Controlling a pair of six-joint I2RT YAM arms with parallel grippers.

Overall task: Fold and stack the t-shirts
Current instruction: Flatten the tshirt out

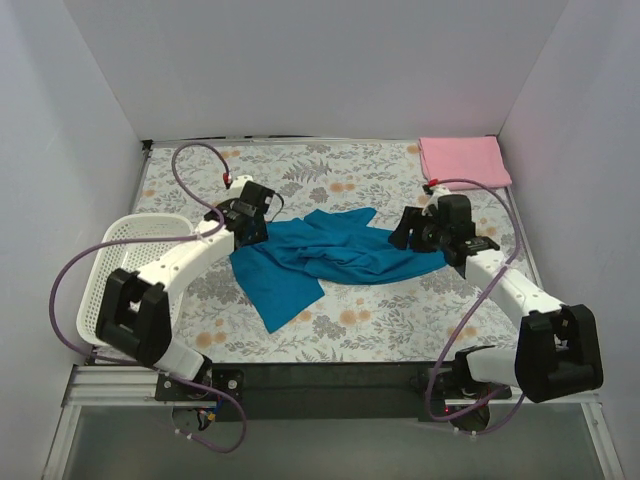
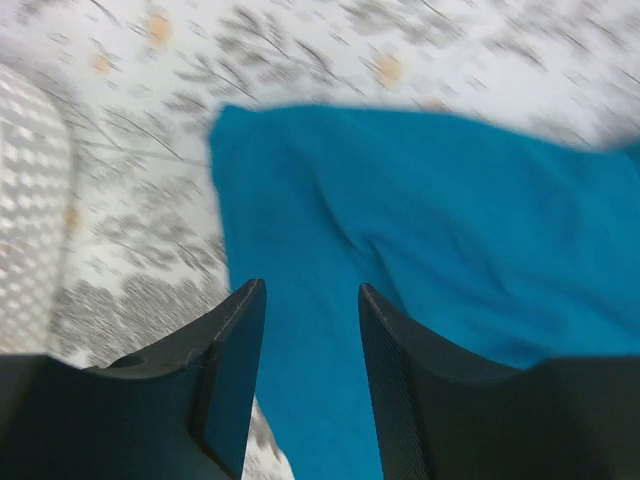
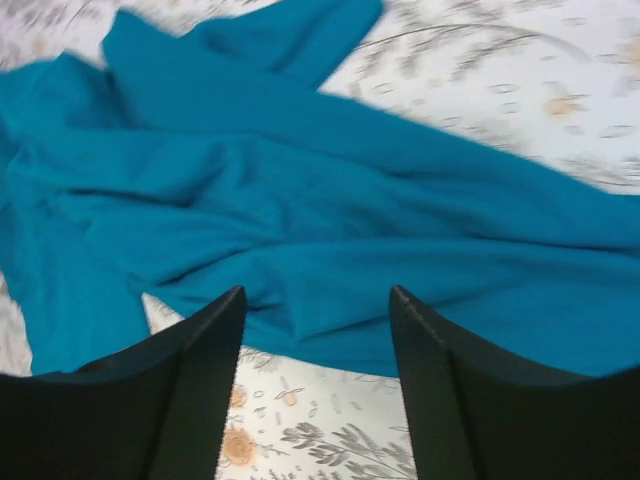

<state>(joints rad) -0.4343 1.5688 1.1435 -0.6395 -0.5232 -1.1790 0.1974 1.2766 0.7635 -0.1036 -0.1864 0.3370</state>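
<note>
The teal-blue t-shirt (image 1: 320, 255) lies crumpled and spread across the middle of the floral table cover. The light pink t-shirt (image 1: 463, 160) lies folded at the far right corner. My left gripper (image 1: 252, 232) is open over the teal shirt's left edge; in the left wrist view its fingers (image 2: 235, 360) straddle teal cloth (image 2: 420, 210) without gripping it. My right gripper (image 1: 408, 232) is open at the shirt's right end; in the right wrist view the teal shirt (image 3: 320, 200) lies just beyond the open fingers (image 3: 205, 370).
A white plastic lattice basket (image 1: 125, 265) stands at the table's left edge, also showing in the left wrist view (image 2: 30, 220). White walls enclose the table on three sides. Purple cables loop from both arms.
</note>
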